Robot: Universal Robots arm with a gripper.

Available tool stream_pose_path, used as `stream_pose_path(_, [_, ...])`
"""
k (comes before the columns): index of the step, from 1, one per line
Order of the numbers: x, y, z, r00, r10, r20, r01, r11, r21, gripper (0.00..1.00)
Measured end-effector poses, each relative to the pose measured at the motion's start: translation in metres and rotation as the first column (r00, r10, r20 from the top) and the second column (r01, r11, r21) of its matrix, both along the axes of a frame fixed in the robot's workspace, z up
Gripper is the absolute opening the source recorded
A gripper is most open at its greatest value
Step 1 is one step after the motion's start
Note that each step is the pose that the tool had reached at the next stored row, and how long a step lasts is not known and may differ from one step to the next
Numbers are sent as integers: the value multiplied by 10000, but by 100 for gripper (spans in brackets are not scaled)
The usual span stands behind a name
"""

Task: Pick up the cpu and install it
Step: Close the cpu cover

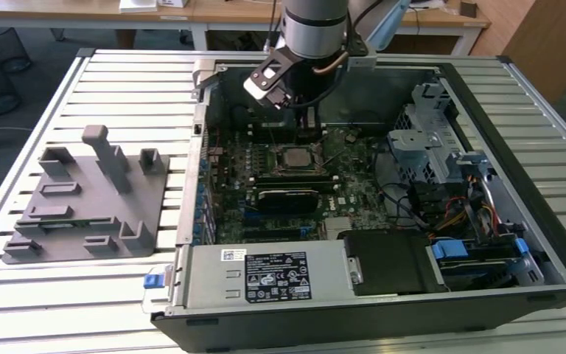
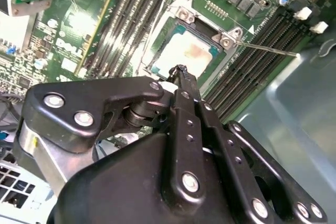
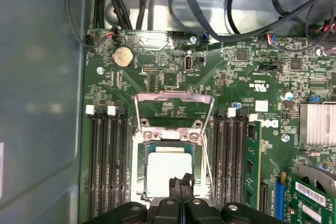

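Observation:
The cpu (image 3: 167, 167) is a flat square chip with a pale metal top. It lies inside the motherboard socket (image 3: 140, 182), and the socket's metal load frame (image 3: 173, 109) is swung open beside it. In the second wrist view the cpu (image 2: 185, 55) sits just beyond my fingertips (image 2: 181, 72). My gripper (image 3: 181, 183) hovers right above the chip's edge, shut, with nothing between its fingers. The exterior view has the gripper (image 1: 306, 125) hanging inside the open computer case, just above the cpu (image 1: 291, 157).
A thin socket lever (image 2: 268, 49) sticks out sideways. Memory slots (image 3: 105, 166) flank the socket, and one slot holds a green module (image 3: 253, 166). Case walls (image 1: 203, 147), the drive cage (image 1: 430, 140) and the power supply (image 1: 263, 274) ring the board. A grey fixture plate (image 1: 86, 199) lies at the exterior view's left.

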State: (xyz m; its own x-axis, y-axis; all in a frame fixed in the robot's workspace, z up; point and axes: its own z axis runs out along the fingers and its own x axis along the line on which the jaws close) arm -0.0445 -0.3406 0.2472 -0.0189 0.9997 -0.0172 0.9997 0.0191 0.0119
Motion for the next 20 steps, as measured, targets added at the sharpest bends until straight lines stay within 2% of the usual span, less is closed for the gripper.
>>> stream_pose_path(6, [0,-93,0,10000,-6,0,6,10000,1,11])
stream_pose_path(14, [0,-95,3,10000,-8,-1,8,10000,-2,11])
stream_pose_path(16, [0,-95,41,10000,-8,-2,8,10000,-4,11])
stream_pose_path(19, [0,-94,159,10000,-8,-4,8,10000,-6,11])
stream_pose_path(20, [0,-94,171,10000,-8,-3,8,10000,-6,11])
